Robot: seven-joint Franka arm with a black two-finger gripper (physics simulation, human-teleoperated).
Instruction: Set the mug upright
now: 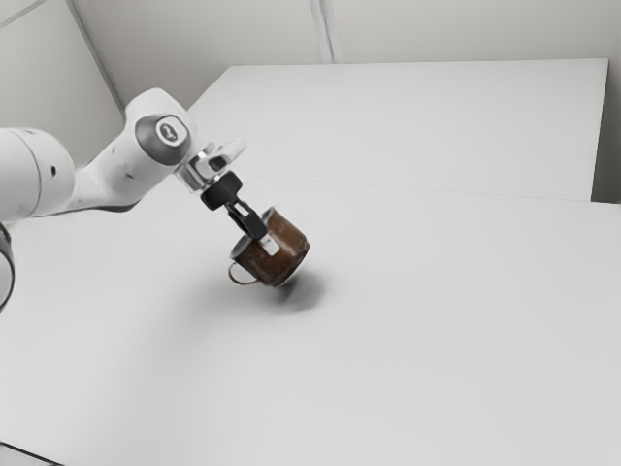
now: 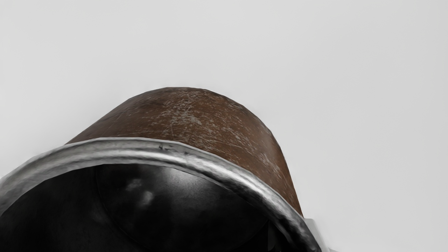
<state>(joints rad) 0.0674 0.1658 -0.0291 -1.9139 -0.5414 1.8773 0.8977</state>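
mug (image 1: 290,243) held aslant

one mug, one handle (image 1: 241,279), in one gripper's (image 1: 268,243) pinch over the table (image 1: 437,340). its long axis slants: mouth up toward the exterior view's left, base down toward its right.

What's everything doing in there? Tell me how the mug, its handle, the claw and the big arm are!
Mug: tilted, not upright; its open mouth faces the claw.
Mug's handle: on the mug's lower side.
Claw: shut on the mug's wall.
Arm: bent, reaching down.
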